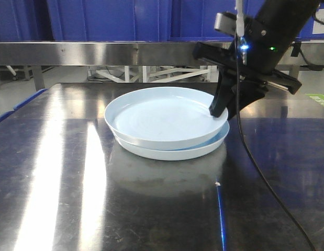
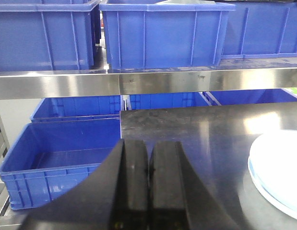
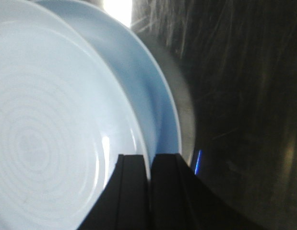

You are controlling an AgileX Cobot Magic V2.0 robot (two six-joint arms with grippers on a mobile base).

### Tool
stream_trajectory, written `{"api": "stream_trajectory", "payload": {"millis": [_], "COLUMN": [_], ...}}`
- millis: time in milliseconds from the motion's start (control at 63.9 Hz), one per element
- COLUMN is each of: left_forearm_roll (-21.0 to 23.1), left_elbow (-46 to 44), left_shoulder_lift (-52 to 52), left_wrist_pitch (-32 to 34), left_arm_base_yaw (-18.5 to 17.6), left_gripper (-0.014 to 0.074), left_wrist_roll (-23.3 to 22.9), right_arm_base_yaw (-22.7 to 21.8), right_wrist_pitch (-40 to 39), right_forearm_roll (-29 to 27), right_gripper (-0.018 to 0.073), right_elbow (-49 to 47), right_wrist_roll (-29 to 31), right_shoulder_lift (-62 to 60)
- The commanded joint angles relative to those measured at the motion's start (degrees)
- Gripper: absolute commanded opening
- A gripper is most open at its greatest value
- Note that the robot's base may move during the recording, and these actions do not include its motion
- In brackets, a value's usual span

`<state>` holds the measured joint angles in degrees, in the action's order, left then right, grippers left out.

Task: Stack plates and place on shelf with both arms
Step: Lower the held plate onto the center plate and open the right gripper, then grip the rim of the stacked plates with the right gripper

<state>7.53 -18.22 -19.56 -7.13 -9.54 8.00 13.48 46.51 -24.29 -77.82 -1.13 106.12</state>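
Two pale blue-white plates lie stacked mid-table; the upper plate point(image 1: 162, 115) sits shifted left on the lower plate point(image 1: 206, 145). My right gripper point(image 1: 220, 111) comes down from the upper right and is shut on the upper plate's right rim. In the right wrist view that rim runs between the fingers of the right gripper point(image 3: 149, 160), with the upper plate point(image 3: 47, 129) on the left and the lower plate point(image 3: 150, 91) past it. My left gripper point(image 2: 149, 160) is shut and empty, left of the plates point(image 2: 280, 167). The shelf rail point(image 1: 99, 52) point(image 2: 162, 81) runs behind the table.
Big blue crates point(image 2: 162, 33) stand on the shelf, with more blue crates point(image 2: 57, 167) below, left of the table. The dark steel tabletop point(image 1: 151, 209) reaches to the front edge. A black cable point(image 1: 256, 172) hangs from the right arm across the right side.
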Motion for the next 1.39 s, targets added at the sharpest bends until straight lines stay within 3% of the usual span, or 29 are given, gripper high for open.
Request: {"api": "stream_trajectory", "payload": {"millis": [0, 172, 641, 892, 1377], "left_forearm_roll": [0.5, 0.5, 0.5, 0.5, 0.5], "left_elbow": [-1.7, -1.7, -1.7, -1.7, -1.7], "left_shoulder_lift": [-0.2, -0.2, -0.2, -0.2, -0.2], "left_wrist_pitch": [5.3, 5.3, 5.3, 5.3, 5.3], "left_arm_base_yaw": [0.0, 0.0, 0.0, 0.0, 0.0], "left_gripper": [0.0083, 0.0083, 0.0083, 0.0083, 0.0083], "left_wrist_roll": [-0.3, -0.3, -0.3, -0.3, -0.3], "right_arm_base_yaw": [0.1, 0.1, 0.1, 0.1, 1.8], "right_wrist_pitch": [-2.3, -3.4, -4.6, -2.6, -3.1], "right_forearm_roll": [-1.7, -1.6, -0.3, 2.5, 2.3], "right_gripper": [0.0127, 0.0251, 0.0408, 0.0418, 0.0417], "right_elbow": [-2.0, -2.0, -2.0, -2.0, -2.0], "right_wrist_roll": [0.0, 0.0, 0.0, -0.3, -1.1], "right_shoulder_lift": [-2.1, -2.2, -4.5, -3.3, -0.8]}}
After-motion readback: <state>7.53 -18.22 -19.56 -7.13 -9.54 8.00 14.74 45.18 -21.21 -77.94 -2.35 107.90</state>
